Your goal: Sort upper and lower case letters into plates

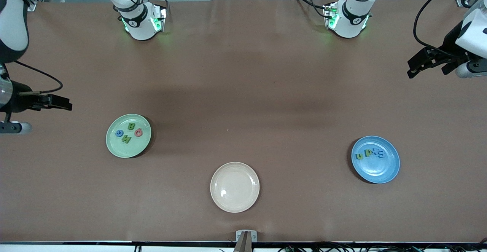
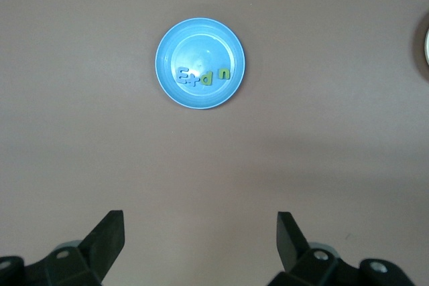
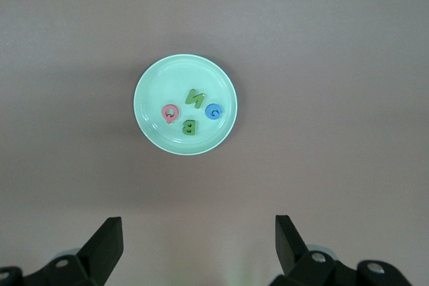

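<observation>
Brown covering runs across the whole worktop (image 1: 243, 73), smooth and bare through the broad middle stretch of the frame. Toward the lower left of the front view sits the mint green plate (image 1: 114, 145), holding four letters: a green B (image 1: 131, 126), a pink Q (image 1: 139, 132), a blue G (image 1: 119, 133) and a green N (image 1: 126, 139). At lower right lies the blue plate (image 1: 384, 168), with a green u (image 1: 359, 155), a green p (image 1: 367, 153) and two blue letters (image 1: 378, 153) in a row near its middle. Between them, low in the frame and close to the worktop's near edge, rests the cream plate (image 1: 234, 198), nothing in it. Both arms are at the outer ends. The right claw (image 1: 62, 103) hangs at the left edge of the frame, its fingers (image 3: 107, 246) spread wide apart and holding nothing. The left claw (image 1: 414, 67) hangs at the upper right edge, fingers (image 2: 110, 236) likewise spread and bare.
</observation>
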Available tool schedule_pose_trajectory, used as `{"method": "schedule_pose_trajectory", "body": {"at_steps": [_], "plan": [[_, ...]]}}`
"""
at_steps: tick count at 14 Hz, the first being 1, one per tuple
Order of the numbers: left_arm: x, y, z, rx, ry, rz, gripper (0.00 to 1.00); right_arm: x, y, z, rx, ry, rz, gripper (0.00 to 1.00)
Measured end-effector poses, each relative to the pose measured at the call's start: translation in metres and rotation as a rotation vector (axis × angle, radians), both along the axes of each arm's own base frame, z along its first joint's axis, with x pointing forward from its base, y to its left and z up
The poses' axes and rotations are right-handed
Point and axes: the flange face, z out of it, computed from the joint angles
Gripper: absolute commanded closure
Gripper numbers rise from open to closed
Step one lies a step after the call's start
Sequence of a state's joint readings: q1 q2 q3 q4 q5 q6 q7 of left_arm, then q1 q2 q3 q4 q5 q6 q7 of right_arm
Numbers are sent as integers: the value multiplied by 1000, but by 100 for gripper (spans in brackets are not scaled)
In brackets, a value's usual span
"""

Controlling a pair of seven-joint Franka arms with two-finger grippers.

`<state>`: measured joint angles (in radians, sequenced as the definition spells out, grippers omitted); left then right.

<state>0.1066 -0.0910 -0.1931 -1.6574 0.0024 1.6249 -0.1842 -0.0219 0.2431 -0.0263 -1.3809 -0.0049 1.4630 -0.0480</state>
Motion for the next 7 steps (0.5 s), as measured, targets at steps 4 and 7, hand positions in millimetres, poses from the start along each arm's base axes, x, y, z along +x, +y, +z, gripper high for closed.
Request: {"method": "schedule_pose_trajectory", "body": {"at_steps": [4,7], "plan": [[0,-2,0,0,1,-3,0,-18,1,11,2,-5,1,0],[0,-3,0,0,1,-6,0,-29,2,21,2,-17,3,0]]}}
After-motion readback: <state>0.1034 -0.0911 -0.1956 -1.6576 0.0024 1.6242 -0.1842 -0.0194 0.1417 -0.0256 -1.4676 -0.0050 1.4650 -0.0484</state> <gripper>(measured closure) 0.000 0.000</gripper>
